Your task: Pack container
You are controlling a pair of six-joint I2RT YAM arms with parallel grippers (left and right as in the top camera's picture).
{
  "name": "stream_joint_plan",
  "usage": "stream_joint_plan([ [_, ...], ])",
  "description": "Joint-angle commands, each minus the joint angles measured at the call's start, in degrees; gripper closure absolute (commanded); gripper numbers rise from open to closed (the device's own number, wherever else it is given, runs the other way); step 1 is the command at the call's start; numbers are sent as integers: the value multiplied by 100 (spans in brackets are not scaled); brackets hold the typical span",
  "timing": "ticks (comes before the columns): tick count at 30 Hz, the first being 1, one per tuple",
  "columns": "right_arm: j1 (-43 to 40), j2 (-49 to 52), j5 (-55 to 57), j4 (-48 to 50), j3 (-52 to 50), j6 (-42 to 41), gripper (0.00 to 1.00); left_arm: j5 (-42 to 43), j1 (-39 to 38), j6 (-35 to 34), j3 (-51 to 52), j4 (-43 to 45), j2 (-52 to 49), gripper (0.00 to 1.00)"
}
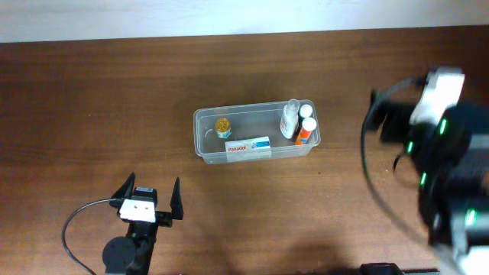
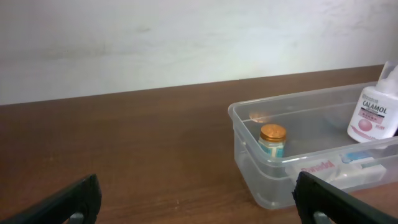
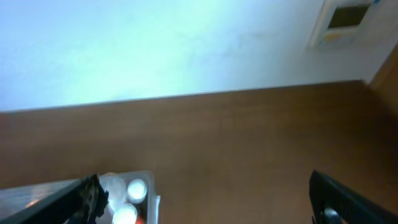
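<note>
Heads up: your right arm (image 1: 439, 145) is a blurry smear at the right edge of the overhead view, so you can't pick out its pincer (image 3: 214, 202) there. The right wrist view shows it spread wide and empty, with a couple of fuzzy white caps (image 3: 137, 188) peeking in bottom left. The container (image 1: 248, 124) sits mid-desk (image 1: 92, 99), its right end cut off in the left wrist view. Inside are a gold-capped jar (image 1: 222, 124) at the left, a Panadol box (image 1: 248, 146) along the near wall, and a Calamol bottle (image 2: 373, 115) at the right end. Your left pincer (image 1: 155, 183) hangs low near the front edge, wide apart and empty, with the container off to its right.
</note>
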State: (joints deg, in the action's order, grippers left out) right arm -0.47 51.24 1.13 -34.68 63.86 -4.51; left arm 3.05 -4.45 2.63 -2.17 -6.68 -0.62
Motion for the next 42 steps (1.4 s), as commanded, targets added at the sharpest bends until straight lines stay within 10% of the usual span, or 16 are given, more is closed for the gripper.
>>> stream_joint_plan([
  [1,256,-1364,105,413,-1325,-44,2,61,28,92,57,7,33,1],
  [15,271,-4983,-352,1742,-4411,-42,2,61,28,92,57,7,33,1],
  [42,271,-5106,-540,3751,-6312,-39,2,61,28,92,57,7,33,1],
])
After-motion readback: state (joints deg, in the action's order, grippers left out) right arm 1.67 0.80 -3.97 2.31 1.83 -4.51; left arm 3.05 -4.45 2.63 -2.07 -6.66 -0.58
